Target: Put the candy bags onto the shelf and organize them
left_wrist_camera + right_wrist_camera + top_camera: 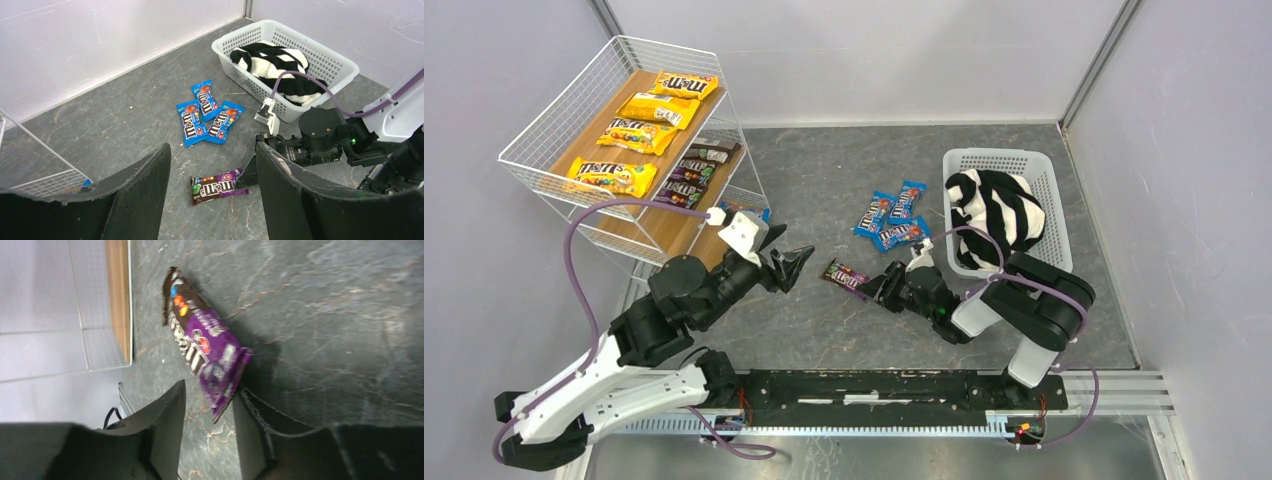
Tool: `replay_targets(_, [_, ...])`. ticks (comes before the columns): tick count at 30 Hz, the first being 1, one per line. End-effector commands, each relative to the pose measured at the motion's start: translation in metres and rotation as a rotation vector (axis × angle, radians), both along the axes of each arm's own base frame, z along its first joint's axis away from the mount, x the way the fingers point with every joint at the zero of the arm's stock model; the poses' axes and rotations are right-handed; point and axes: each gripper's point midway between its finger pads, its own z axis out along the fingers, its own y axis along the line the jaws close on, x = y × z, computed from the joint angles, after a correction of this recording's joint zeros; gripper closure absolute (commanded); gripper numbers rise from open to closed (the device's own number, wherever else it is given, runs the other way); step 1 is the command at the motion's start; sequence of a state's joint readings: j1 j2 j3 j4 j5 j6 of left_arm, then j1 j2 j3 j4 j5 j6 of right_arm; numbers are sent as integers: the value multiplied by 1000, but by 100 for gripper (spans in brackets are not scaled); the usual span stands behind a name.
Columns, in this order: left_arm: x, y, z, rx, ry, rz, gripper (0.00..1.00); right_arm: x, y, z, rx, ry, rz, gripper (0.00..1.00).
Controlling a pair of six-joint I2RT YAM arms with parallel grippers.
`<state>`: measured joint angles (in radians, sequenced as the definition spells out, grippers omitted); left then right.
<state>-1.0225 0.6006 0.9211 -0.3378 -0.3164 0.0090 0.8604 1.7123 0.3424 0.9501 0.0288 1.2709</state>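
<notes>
The glossy, flat purple-and-brown candy packet (pixel 205 345) with a white printed logo is lying on the grey marbled tabletop (pixel 824 190), near centre. The right gripper (pixel 879 287) is straddling the packet's purple right end with jaws half apart; whether it is gripping cannot be told. The left gripper (pixel 789 262) is hovering wide apart, holding nothing.

1. A grey stone-patterned table top (pixel 824 180) carries a white plastic lattice basket (pixel 989 153), standing at its far right.
2. Three glossy blue candy packets (pixel 892 220) lie just left of the basket, fanned and overlapping.
3. One dark purple-brown candy packet (pixel 844 275) lies left of the basket, nearer the front edge.
4. A tiered white wire shelf with slanted light-wood boards (pixel 594 135) stands well left of the basket.
5. Its top board holds four yellow candy packets (pixel 639 130); the middle board holds dark packets (pixel 692 170); the lowest holds a blue packet (pixel 744 210).
</notes>
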Motion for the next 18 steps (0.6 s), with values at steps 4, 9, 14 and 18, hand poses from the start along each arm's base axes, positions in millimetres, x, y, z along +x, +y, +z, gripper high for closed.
replay_targets(4, [4,11,11,-25,-53,46,31,10,-5,-13,-6,21,-83,70])
replay_targets(9, [-1,9,29,-85,-30,27,32,9,-1,7,34,-25,-54,88])
replay_targets(14, [-10,16,68,-174,-21,9,30,4,5,33,87,-61,-10,100])
replay_targets(18, [-19,28,102,-236,-31,8,29,-2,19,70,173,-100,19,100])
